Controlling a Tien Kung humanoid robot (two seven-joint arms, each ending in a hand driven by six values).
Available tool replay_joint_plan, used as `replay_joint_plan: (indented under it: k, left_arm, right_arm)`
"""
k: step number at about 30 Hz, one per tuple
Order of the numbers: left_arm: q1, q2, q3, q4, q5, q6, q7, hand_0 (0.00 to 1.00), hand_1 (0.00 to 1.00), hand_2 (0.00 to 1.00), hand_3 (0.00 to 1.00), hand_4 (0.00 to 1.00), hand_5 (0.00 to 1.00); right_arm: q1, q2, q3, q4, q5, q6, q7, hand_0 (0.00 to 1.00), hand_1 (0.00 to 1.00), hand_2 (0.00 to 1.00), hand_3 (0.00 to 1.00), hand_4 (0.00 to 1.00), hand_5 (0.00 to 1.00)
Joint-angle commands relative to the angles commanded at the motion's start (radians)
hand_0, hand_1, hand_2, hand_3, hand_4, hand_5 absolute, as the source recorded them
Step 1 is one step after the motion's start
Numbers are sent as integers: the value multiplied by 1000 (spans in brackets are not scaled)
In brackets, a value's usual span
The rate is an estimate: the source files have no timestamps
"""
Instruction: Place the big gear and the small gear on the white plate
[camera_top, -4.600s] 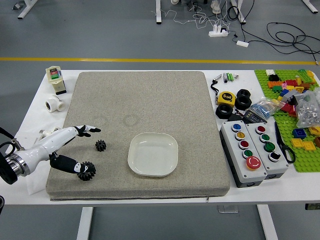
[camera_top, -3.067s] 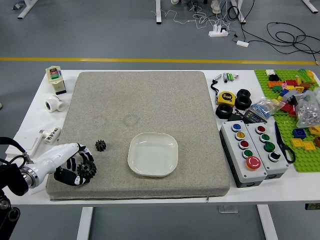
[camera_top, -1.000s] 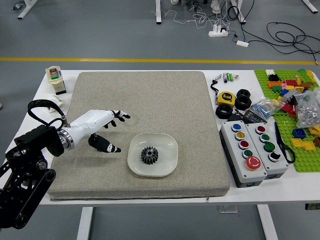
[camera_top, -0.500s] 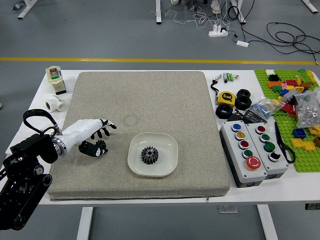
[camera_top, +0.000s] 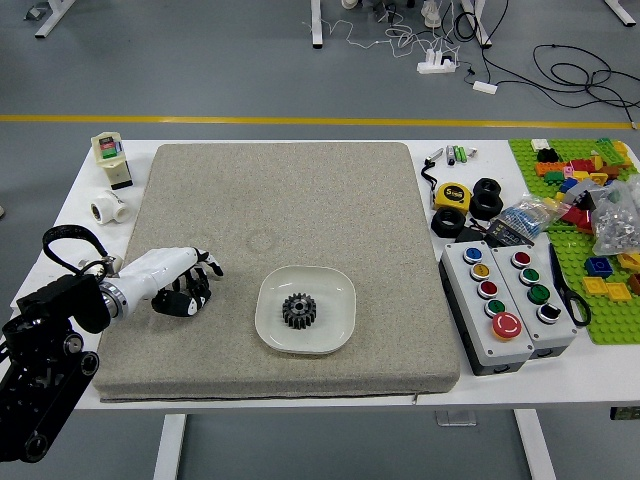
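One black arm, the left arm (camera_top: 50, 350), enters at the lower left of the frame and ends in the white-and-black left hand (camera_top: 185, 283), low over the left part of the grey mat (camera_top: 270, 200). That hand is mostly closed: its thumb and fingers curl in around the small gear (camera_top: 204, 291), which is largely hidden among them, while one fingertip reaches out a little beyond the rest. Above the hand, at the upper left, a pale container with a coloured label (camera_top: 110, 158) stands on the white table (camera_top: 75, 385), with a white pipe fitting (camera_top: 109, 207) below it in the frame.

Right of the hand and apart from it, just below the middle of the frame, the white plate (camera_top: 335, 308) lies on the mat. The big gear (camera_top: 299, 311) sits inside it, dark and toothed, near the plate's middle.

Further right, beyond the mat, come a yellow tape measure (camera_top: 453, 196), three black rings (camera_top: 448, 222) close by it, and two grey button boxes (camera_top: 492, 325) side by side, one with a large red button. At the right edge, black scissors (camera_top: 569, 295) lie beside the boxes, next to a green baseplate (camera_top: 612, 325) bearing coloured bricks (camera_top: 598, 267) and a clear bag (camera_top: 618, 220).
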Motion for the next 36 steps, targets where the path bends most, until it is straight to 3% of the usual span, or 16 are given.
replay_joint_plan:
  k: [1, 12, 16, 19, 20, 24, 25, 31, 32, 36]
  left_arm:
    - [0, 0, 0, -3, 0, 1, 0, 307, 422, 483, 637, 2, 2]
    - [-6, 3, 15, -100, 0, 47, 8, 307, 416, 475, 626, 2, 2]
    - [-5, 6, 52, -155, 0, 67, 10, 307, 417, 477, 618, 2, 2]
    - [-8, 9, 101, -184, 0, 111, 12, 307, 417, 477, 618, 2, 2]
    - [-8, 9, 106, -187, 0, 115, 12, 312, 422, 486, 618, 86, 2]
    - [-11, 11, 176, -228, 0, 127, 3, 312, 422, 486, 618, 86, 2]
    - [-12, 14, 195, -234, 0, 123, 1, 314, 420, 486, 610, 274, 2]
    - [-22, 12, 285, -225, 0, 166, 7, 314, 420, 486, 610, 274, 2]
    - [-23, 9, 296, -220, 0, 187, 11, 340, 459, 548, 787, 866, 87]
    - [-29, 2, 320, -217, 0, 221, 16, 340, 459, 548, 787, 866, 87]
  right_arm:
    - [0, 0, 0, 0, 0, 0, 0, 600, 609, 697, 565, 763, 712]
    - [5, -2, -1, 0, 6, 0, 2, 600, 609, 697, 565, 763, 712]
    - [6, -2, -1, 0, 6, 0, 2, 600, 609, 697, 565, 763, 712]
    - [7, -3, -1, 0, 4, 1, 2, 600, 609, 697, 565, 763, 712]
    - [7, -3, -1, 0, 4, 1, 2, 600, 609, 697, 565, 762, 711]
    - [8, -4, -2, 0, 5, 1, 2, 600, 609, 697, 565, 762, 711]
    - [9, -4, -2, 0, 6, 1, 2, 601, 609, 697, 566, 763, 711]
    - [12, -5, -2, 0, 6, 1, 3, 601, 609, 697, 566, 763, 711]
    - [12, -5, -2, 0, 6, 1, 3, 601, 609, 697, 566, 762, 711]
    - [13, -5, -1, 0, 5, 1, 3, 601, 609, 697, 566, 762, 711]
